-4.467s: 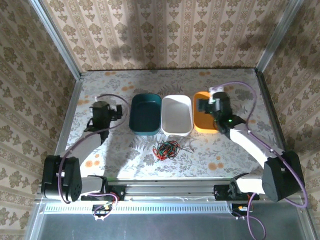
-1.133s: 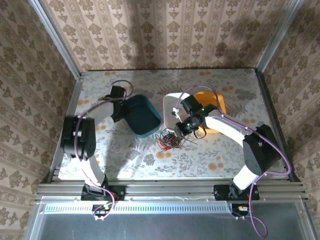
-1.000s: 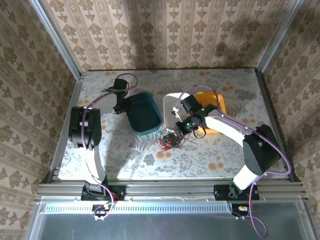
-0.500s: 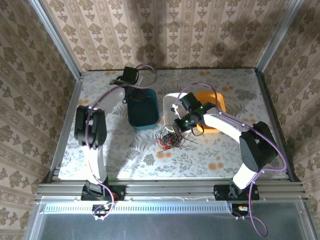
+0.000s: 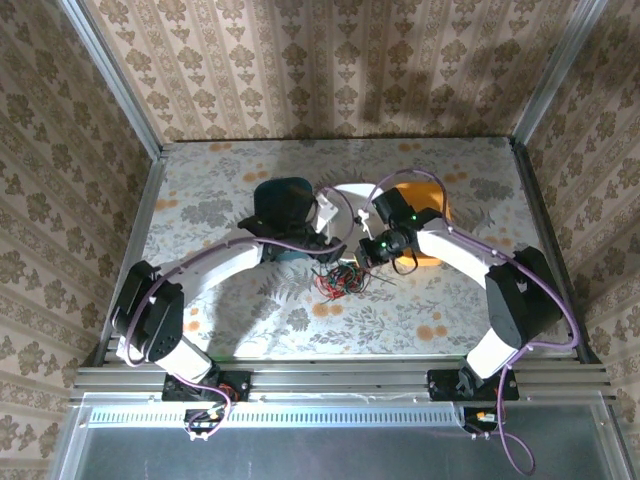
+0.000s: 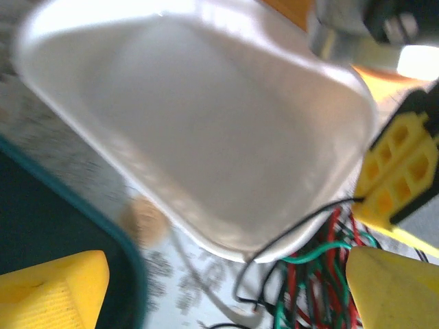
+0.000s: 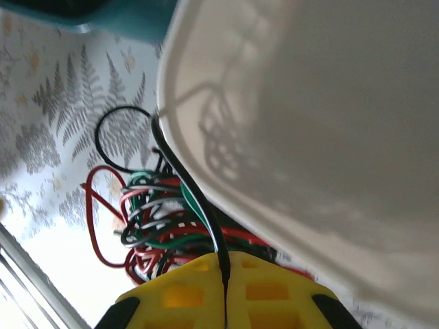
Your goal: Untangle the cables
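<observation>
Pinching black strand of knotted red-green-black cables (image 7: 158, 226) | right gripper (image 7: 225, 277) clenched | left gripper (image 6: 226, 277) released

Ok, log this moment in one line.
left gripper open near white tray | right gripper shut on black cable | cable bundle tangled beside it

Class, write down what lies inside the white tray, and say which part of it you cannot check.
The white tray shows a bare floor. The cables lie outside its near rim, one black wire pinched by the right gripper, which hides one corner.
</observation>
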`<state>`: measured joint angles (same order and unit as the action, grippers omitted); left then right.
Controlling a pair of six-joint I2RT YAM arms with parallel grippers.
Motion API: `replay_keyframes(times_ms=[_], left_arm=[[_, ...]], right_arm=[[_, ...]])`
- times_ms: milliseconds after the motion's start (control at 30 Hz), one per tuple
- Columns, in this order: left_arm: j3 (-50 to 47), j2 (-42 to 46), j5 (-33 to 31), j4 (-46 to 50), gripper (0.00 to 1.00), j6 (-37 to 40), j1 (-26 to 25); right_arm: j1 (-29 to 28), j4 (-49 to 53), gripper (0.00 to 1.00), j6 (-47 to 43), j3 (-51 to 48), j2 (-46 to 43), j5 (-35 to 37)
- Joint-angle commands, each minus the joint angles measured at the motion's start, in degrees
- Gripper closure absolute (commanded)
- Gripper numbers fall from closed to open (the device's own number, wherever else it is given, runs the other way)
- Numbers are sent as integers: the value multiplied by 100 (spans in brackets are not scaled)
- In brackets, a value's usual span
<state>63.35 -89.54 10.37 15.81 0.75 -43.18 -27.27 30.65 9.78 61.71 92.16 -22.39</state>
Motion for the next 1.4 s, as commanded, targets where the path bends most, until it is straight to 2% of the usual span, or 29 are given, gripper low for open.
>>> replay_keyframes(times_ms=[0,200,467,533,733,1033,1367], left_arm=[[-75,76,372,23,10,-8,-194],[-548,15,-193,-29,11,362,-596],[-545,-640,-1077,-621,14,225,-814],[-560,-713,-1099,-763,18,235,-841],[-739,-872,-1062,-993,40,230,-858],[-1006,-953,-1116,-1258,34,-61,-789],[-1305,-969,-1114,-1444,31,-180,-666]], right_arm=[[-20,386,92,138,-388,-452,197],[-16,233,92,304,-520,-335,200],[-16,36,93,466,-371,-427,99],[-7,-137,93,526,-355,-532,55],[200,-225,94,785,-227,-855,-203],[740,-531,97,1280,-132,-1694,-417],[1143,-1033,97,1627,-80,-2589,-83]])
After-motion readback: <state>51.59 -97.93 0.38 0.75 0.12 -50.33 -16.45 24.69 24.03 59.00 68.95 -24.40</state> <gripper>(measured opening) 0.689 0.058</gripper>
